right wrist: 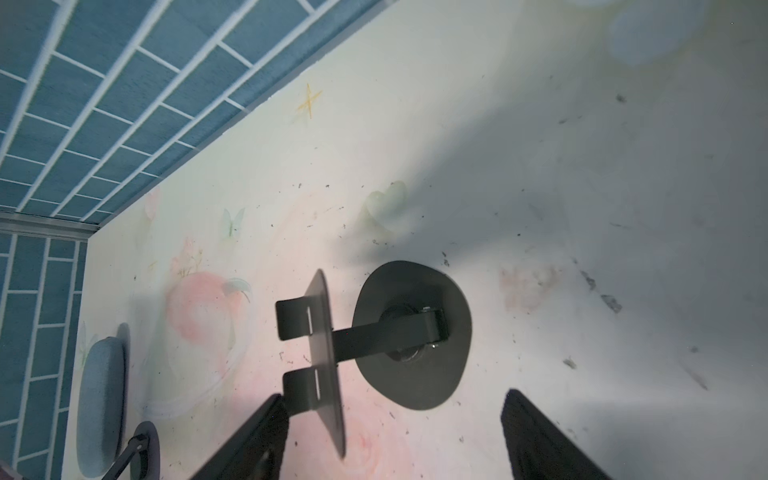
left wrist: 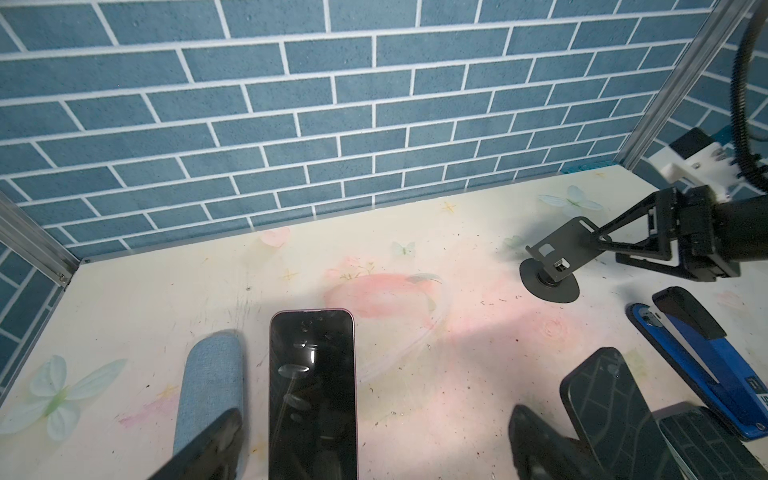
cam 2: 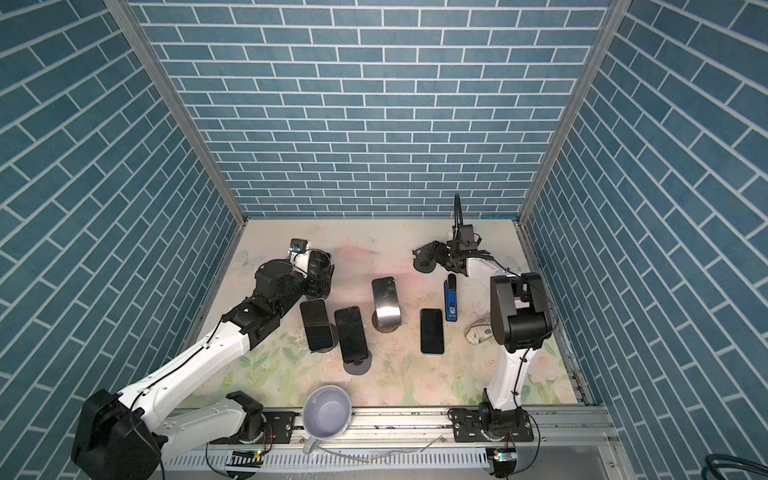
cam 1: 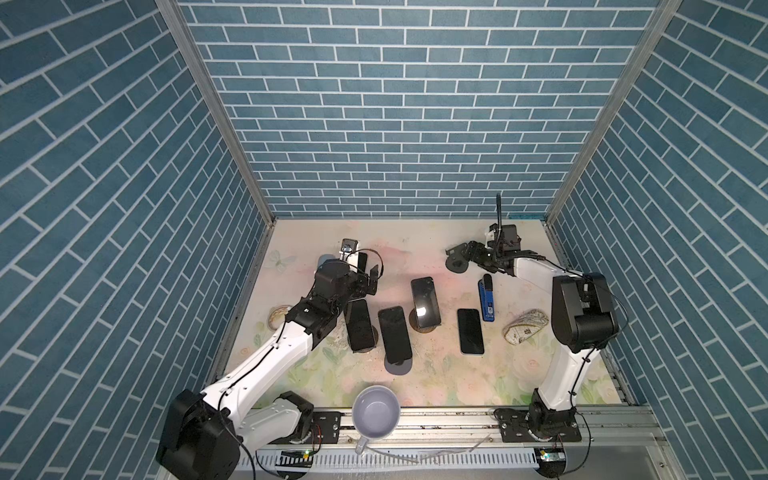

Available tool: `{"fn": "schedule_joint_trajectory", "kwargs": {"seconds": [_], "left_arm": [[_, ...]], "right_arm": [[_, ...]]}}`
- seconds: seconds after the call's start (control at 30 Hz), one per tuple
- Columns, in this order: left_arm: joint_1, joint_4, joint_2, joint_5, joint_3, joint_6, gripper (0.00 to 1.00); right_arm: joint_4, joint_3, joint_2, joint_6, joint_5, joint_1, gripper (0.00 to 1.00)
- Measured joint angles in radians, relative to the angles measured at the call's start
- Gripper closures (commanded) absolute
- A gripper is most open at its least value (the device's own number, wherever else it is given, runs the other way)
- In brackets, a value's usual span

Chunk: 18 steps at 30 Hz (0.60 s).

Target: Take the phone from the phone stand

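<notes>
The bare phone stand [right wrist: 411,332] sits at the table's [cam 1: 415,249] 1 o'clock, between the right pincer's [right wrist: 395,397] spread fingers, with a phone [cam 1: 471,331] lying flat at its 6 o'clock. Only the left wrist view shows clearly a pink-edged phone [left wrist: 313,390] between the left pincer's [left wrist: 376,419] spread fingers. Open table lies at the stand's 9 o'clock, along the back wall [cam 1: 395,124].

Two white-and-black arms rise from the table's [cam 1: 436,374] near edge. The left arm [cam 1: 270,353] stretches along the left edge, left gripper [left wrist: 376,415] spread wide. The right arm [cam 1: 569,374] folds forward, right gripper [right wrist: 395,399] low near the far right corner, jaws apart.
</notes>
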<state>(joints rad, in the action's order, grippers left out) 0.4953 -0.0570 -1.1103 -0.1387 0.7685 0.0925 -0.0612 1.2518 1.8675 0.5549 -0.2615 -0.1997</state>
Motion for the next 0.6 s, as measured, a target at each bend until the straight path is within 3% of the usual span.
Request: {"fn": "schedule_joint_trajectory", "kwargs": {"seconds": [0.27,0.6], "left_arm": [[0.002,0.0,0.0,0.0,0.0,0.0,0.0],[0.003,0.0,0.0,0.001,0.0,0.0,0.0]], "right_arm": [[-0.071,-0.027,-0.135,-0.058,0.095,-0.031,0.17],[-0.18,-0.061,-0.23,-0.1,0.206,-0.208,0.17]]}}
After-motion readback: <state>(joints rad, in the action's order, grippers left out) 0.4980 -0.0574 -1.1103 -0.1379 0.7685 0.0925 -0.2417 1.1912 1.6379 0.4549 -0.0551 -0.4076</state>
